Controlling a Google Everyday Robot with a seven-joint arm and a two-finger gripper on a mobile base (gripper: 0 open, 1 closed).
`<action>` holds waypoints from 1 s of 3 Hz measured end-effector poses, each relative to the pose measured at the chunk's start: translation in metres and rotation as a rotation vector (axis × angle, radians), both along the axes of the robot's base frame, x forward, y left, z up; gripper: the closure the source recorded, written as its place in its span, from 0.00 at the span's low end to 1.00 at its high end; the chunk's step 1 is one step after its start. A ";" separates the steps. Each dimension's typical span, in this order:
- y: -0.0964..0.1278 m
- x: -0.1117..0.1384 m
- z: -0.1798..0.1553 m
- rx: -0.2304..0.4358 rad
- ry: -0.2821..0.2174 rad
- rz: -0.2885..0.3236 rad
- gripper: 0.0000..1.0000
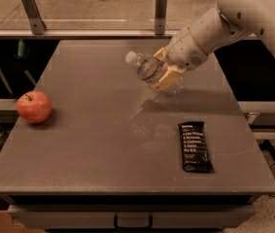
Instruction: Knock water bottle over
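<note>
We see the claw (162,73) closed around the water bottle (146,67) toward 1 o'clock of the worktop (93,144). The bottle is tilted steeply with its white cap pointing to 10 o'clock. A red apple (34,106) sits at 9 o'clock and a black snack bar (194,146) lies at 4 o'clock, both well apart from the bottle.

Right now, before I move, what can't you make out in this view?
Camera view:
water bottle base: hidden behind the end effector at the rear right of the table, so table contact is unclear.
snack bar wording: too small to read.
arm: cut off by the top and right edges.
</note>
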State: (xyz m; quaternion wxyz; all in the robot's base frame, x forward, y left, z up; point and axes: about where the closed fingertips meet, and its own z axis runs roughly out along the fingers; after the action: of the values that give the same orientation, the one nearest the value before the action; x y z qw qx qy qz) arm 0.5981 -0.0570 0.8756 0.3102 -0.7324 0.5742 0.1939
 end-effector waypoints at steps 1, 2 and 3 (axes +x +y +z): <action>-0.001 -0.008 -0.012 -0.077 -0.004 0.024 0.85; -0.001 -0.012 -0.020 -0.120 -0.003 0.038 0.62; -0.001 -0.012 -0.020 -0.120 -0.003 0.039 0.39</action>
State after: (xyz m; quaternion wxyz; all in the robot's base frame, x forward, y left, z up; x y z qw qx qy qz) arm 0.5860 -0.0585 0.8557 0.2627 -0.7609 0.5702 0.1640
